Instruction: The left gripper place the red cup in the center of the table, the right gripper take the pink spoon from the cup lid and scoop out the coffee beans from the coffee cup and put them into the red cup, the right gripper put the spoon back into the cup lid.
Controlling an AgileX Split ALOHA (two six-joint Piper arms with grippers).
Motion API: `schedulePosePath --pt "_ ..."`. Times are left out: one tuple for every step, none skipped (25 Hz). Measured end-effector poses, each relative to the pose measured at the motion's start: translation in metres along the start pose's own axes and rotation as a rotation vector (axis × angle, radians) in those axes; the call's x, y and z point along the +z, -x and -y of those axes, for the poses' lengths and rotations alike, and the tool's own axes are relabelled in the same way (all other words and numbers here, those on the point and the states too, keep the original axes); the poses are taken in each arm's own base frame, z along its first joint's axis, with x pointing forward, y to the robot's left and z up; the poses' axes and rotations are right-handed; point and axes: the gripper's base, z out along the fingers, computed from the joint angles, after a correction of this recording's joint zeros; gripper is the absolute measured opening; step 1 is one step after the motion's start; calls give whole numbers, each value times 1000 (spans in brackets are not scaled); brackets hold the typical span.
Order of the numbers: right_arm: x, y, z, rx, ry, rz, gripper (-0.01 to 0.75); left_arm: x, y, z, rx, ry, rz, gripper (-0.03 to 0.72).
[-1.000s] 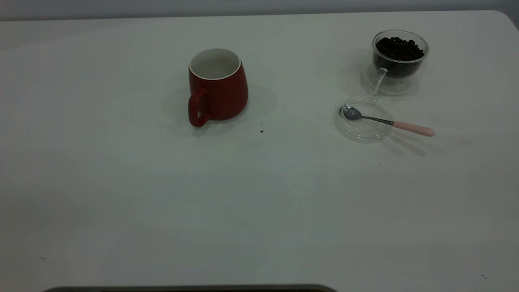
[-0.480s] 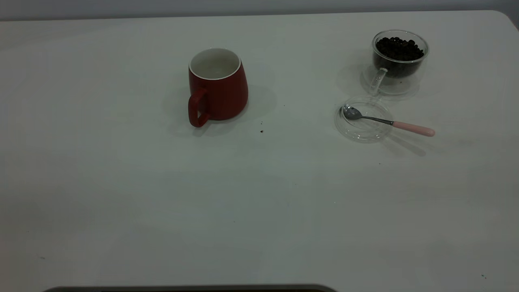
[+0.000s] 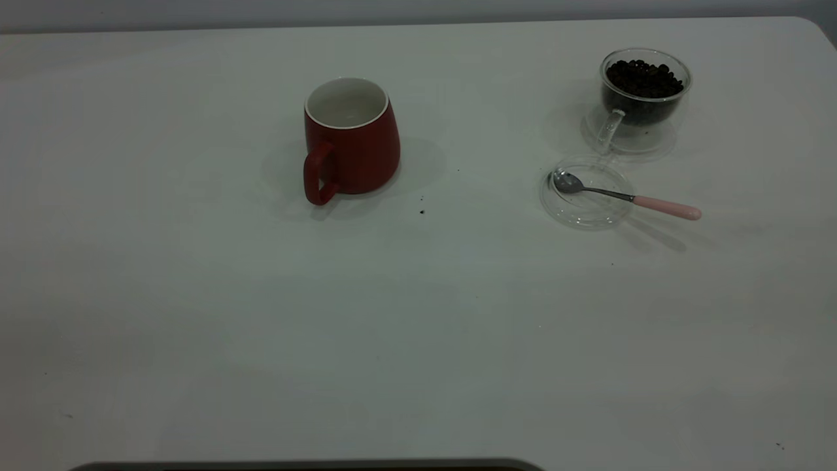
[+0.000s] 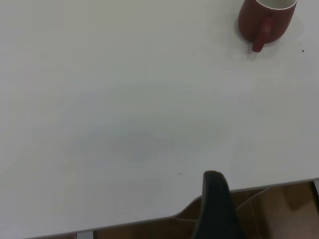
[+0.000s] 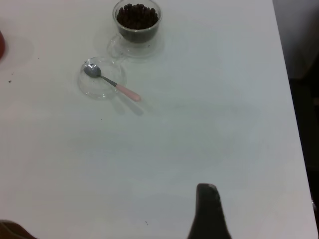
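A plain grey wall (image 3: 418,10) is running along the back, and a brown floor (image 4: 284,209) is showing down below.

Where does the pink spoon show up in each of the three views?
Exterior view: pink spoon at the right, bowl in the glass lid, handle sticking out toward the right edge.
Left wrist view: not in it; only the red mug shows.
Right wrist view: spoon on the lid.
Shared landmark: the glass cup of coffee beans beside the lid.

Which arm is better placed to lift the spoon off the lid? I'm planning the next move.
Right. The pink spoon on the cup lid shows in the right wrist view; the left wrist view shows only the red cup.
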Motion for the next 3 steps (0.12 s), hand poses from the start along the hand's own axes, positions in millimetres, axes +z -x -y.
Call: schedulePosePath --pt "0 0 0 0 0 0 585 0 0 0 0 0 0 569" --pt "0 0 0 0 0 0 585 0 0 0 0 0 0 569" --pt "0 0 0 0 0 0 585 0 0 0 0 0 0 569"
